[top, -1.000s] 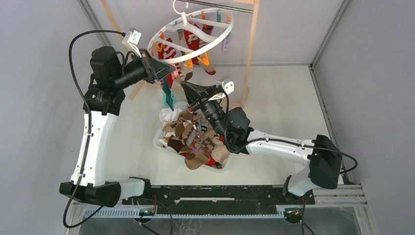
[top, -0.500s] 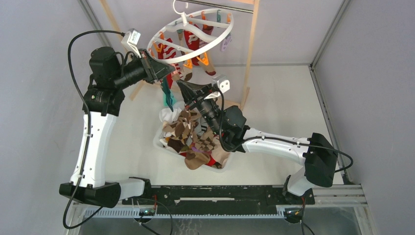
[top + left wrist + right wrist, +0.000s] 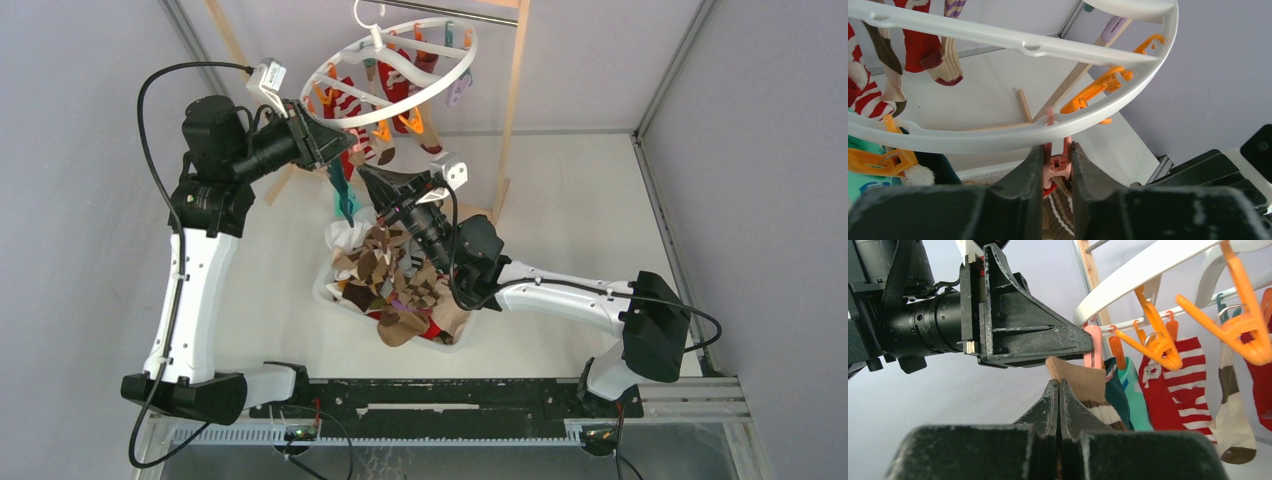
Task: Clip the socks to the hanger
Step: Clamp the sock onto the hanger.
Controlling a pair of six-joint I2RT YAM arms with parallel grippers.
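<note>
The white ring hanger (image 3: 345, 120) hangs at the back with red, striped and brown socks (image 3: 392, 88) clipped to its pegs. My left gripper (image 3: 340, 150) is opening around a pink peg (image 3: 1057, 164) under the ring's near rim (image 3: 998, 137). My right gripper (image 3: 367, 178) is shut on a tan sock (image 3: 1082, 378) with brown and white bands and holds its cuff up just under that pink peg (image 3: 1093, 347), against the left gripper's fingers (image 3: 1048, 342). A teal sock (image 3: 343, 195) hangs from the rim beside them.
A translucent tub (image 3: 330, 292) heaped with brown, tan, white and red socks sits under the right arm. The pale wooden pole frame (image 3: 513, 100) stands behind the hanger. Orange pegs (image 3: 1153, 347) hang empty along the rim.
My right gripper has moved only slightly, with the tan sock just under the left gripper's peg. The left arm has stayed almost still.
</note>
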